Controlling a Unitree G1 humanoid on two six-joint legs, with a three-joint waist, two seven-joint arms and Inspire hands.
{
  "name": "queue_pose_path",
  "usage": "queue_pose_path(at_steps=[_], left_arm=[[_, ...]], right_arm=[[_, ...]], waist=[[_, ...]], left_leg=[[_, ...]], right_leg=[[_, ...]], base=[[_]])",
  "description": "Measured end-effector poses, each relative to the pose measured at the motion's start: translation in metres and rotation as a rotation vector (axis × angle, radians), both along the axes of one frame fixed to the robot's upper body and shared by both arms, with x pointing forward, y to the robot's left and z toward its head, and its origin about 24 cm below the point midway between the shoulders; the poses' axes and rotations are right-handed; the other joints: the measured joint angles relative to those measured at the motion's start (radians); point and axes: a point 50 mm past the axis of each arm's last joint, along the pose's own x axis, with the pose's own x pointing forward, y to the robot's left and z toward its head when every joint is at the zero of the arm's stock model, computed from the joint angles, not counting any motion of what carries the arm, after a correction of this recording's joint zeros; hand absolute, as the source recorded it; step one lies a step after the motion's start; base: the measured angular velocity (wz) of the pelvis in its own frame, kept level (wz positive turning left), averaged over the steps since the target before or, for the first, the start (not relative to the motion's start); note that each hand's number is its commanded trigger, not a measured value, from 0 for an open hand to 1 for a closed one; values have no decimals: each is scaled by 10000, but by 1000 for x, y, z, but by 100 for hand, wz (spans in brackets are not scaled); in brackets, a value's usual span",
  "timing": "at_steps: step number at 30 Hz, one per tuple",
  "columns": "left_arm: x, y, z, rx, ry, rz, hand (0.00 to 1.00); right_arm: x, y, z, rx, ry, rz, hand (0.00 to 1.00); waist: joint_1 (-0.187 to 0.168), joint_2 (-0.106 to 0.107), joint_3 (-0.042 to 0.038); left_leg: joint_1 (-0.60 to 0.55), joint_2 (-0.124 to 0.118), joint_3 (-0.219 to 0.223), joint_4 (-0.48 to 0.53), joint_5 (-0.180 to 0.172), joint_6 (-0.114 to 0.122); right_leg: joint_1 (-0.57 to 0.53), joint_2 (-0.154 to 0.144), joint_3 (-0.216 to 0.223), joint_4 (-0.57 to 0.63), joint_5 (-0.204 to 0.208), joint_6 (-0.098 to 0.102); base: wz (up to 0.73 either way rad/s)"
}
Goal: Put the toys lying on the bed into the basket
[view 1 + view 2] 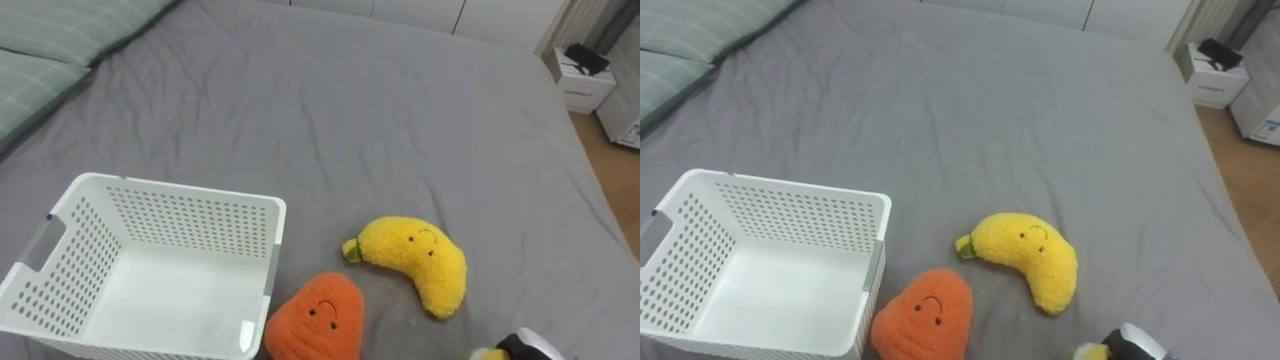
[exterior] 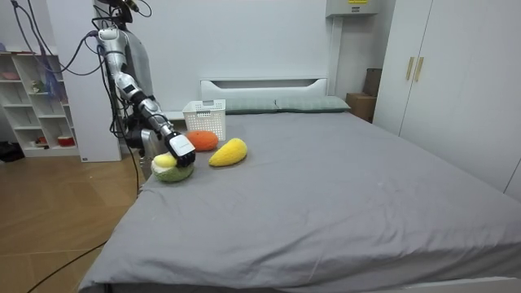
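Closest to me, at the bottom edge of the eye views, is the right hand (image 1: 524, 345), resting on top of a round yellow-green plush toy (image 2: 171, 167). In the room view the toy sits right at the near edge of the bed (image 1: 400, 120), under the hand. I cannot tell whether the fingers have closed round it or only lie on it.

Just left of the hand and a little further out lies the plush banana (image 1: 415, 262). The plush carrot (image 1: 318, 318) is beside it, further left, touching or nearly touching the white perforated basket (image 1: 180, 190). The basket looks empty, so I judge all three toys are left to collect.

My main worry is the edge. If the hold is shallow, pressing down could roll the soft toy off the mattress and onto the floor. The path from the hand to the basket also crosses the banana and the carrot. A low sweep could knock them away, or catch the basket's rim and shove the basket.
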Motion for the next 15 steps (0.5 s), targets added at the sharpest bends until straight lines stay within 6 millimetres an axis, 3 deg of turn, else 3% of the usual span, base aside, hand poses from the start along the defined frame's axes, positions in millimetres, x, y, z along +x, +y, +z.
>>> queue_pose_path(at_steps=[4, 6, 10, 15], left_arm=[[4, 2, 1, 31, -188, 82, 0], [9, 4, 2, 52, -456, 258, 0], [15, 5, 3, 52, -1013, 462, 0], [12, 6, 4, 81, -983, 446, 0]], right_arm=[[20, 5, 14, 514, -895, 95, 100], [43, 7, 36, 777, -2264, 156, 100], [69, 9, 71, 964, -4155, 321, 100], [89, 14, 108, 982, -5973, 796, 100]], waist=[[-267, -89, 30], [-358, -70, 38], [-452, -61, 64], [-595, -53, 64]], left_leg=[[-55, -11, 19, 5, 13, 16], [-92, -14, 82, 14, 21, 28], [-15, -17, 198, -82, 38, 53], [-12, -19, 251, -183, 46, 56]], right_leg=[[-59, -15, 31, 4, -3, 4], [-186, -15, 133, 88, -4, 6], [-212, -18, 240, 105, -6, 11], [-280, -25, 250, 129, -18, 31]], base=[[-1], [-9], [-9], [-1]])
